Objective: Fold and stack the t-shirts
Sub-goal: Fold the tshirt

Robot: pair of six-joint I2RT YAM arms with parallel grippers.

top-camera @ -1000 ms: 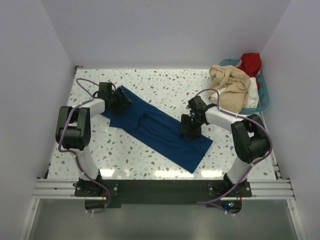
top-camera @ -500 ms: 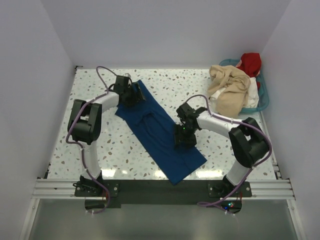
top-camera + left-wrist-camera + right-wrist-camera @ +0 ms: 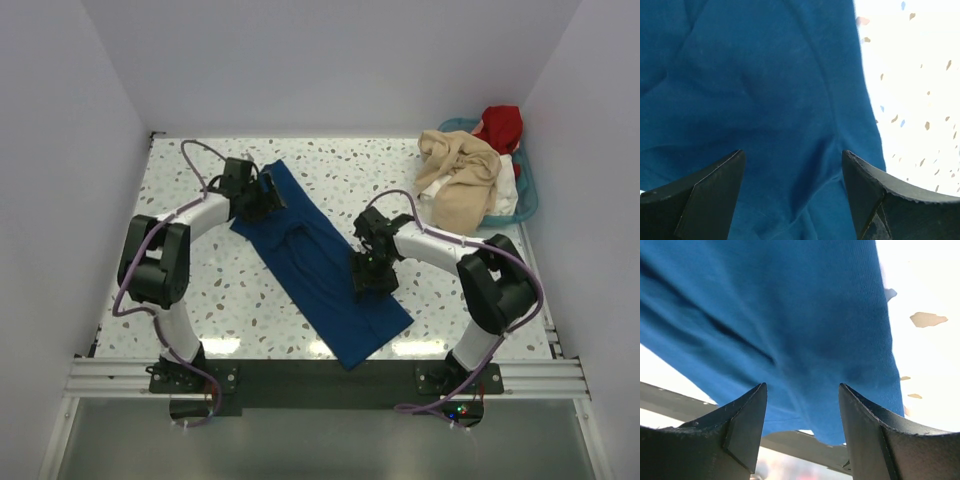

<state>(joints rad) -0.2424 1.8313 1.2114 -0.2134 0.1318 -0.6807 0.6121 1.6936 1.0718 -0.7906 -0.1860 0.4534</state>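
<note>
The dark navy t-shirt (image 3: 318, 272) lies on the speckled table as a long narrow strip, running from the back left to the front middle; its print does not show. My left gripper (image 3: 264, 196) is over its far end, open, with blue cloth (image 3: 765, 90) beneath the spread fingers (image 3: 707, 197). My right gripper (image 3: 372, 277) is at the strip's right edge near the front, open, with blue cloth (image 3: 790, 315) beneath its fingers (image 3: 742, 427). The beige (image 3: 460, 180), red (image 3: 500, 125) and white (image 3: 506, 197) t-shirts are heaped at the back right.
A teal plastic basket (image 3: 527, 195) stands in the back right corner, holding the heap of shirts, the beige one spilling over its rim. White walls close in the table on three sides. A metal rail (image 3: 320, 375) runs along the near edge.
The navy shirt has swung to a steeper angle, its far end moving right and its near end left. My left gripper moved right, my right gripper moved left. In the last half second, little changed.
</note>
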